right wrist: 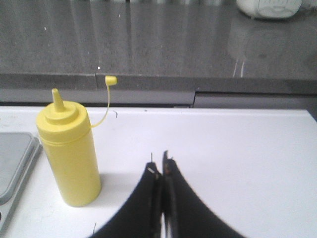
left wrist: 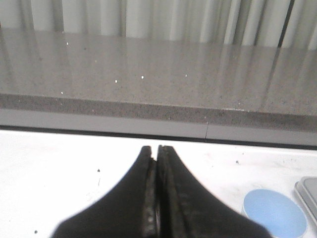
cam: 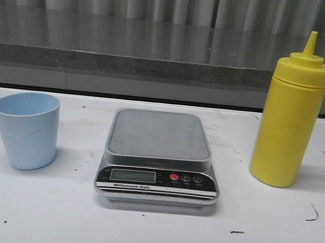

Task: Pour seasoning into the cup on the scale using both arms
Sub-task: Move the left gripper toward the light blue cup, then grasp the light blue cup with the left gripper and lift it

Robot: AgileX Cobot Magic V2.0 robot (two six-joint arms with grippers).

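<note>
The pale blue cup [cam: 26, 130] stands on the white table left of the scale [cam: 158, 156], whose platform is bare. The yellow seasoning bottle [cam: 289, 116] stands upright right of the scale, its cap hanging off on a tether. Neither gripper shows in the front view. My left gripper [left wrist: 154, 148] is shut and empty above the table; the cup's rim [left wrist: 275, 213] and a corner of the scale [left wrist: 309, 191] show beside it. My right gripper [right wrist: 159, 161] is shut and empty, with the bottle [right wrist: 69, 153] standing apart beside it, next to the scale's edge [right wrist: 17, 163].
A grey stone ledge [cam: 130, 49] runs along the back of the table, with a curtain behind it. A white object [right wrist: 270, 7] sits on the ledge at the far right. Small dark marks dot the table top [cam: 238, 232].
</note>
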